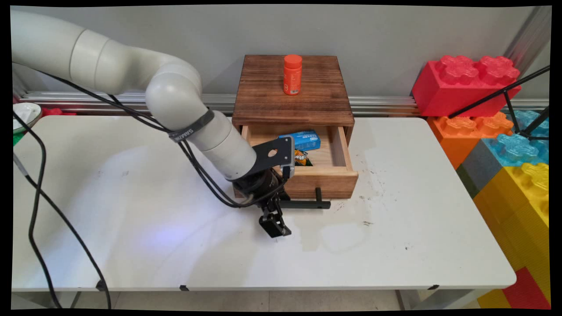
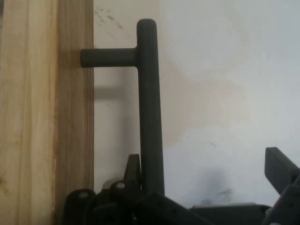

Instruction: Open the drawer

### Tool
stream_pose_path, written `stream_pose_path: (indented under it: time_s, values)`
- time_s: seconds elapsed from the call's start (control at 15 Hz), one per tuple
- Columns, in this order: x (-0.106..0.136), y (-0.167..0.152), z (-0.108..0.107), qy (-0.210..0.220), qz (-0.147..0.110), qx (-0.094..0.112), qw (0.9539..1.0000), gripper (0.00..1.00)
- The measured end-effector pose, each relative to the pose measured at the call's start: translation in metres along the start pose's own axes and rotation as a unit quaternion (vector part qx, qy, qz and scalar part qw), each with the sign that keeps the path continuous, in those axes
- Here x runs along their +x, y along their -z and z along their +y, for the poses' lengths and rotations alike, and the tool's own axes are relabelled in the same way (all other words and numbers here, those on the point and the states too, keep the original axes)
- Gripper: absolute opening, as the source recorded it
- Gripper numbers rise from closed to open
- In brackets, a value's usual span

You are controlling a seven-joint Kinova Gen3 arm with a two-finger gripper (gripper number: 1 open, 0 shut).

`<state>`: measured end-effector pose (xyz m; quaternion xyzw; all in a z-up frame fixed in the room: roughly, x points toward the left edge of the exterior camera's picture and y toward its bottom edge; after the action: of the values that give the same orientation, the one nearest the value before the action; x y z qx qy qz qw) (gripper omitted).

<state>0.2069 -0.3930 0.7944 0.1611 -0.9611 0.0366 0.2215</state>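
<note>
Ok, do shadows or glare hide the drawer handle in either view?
Main view: even light, a mild sheen on the white table left of the arm, no glare on the drawer handle; the arm covers its left end. Hand view: the handle throws a soft shadow on the table toward the wooden drawer front, yet its outline stays plain between the open jaws.

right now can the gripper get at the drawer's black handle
Probably yes: the gripper is open right beside the handle, with the drawer front close on one side of it and bare table on the other.

White arm (image 1: 175, 94), black cables (image 1: 35, 206)
</note>
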Motion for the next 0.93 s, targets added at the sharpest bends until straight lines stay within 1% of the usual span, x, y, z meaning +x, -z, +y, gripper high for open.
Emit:
stream_pose_path:
  time_s: [0.4,0.93]
  values:
    - [-0.001,-0.001,0.02,-0.016,0.008,0.006,0.9998,1.0]
    - [0.002,-0.004,0.043,-0.033,0.02,0.004,0.9993,1.0]
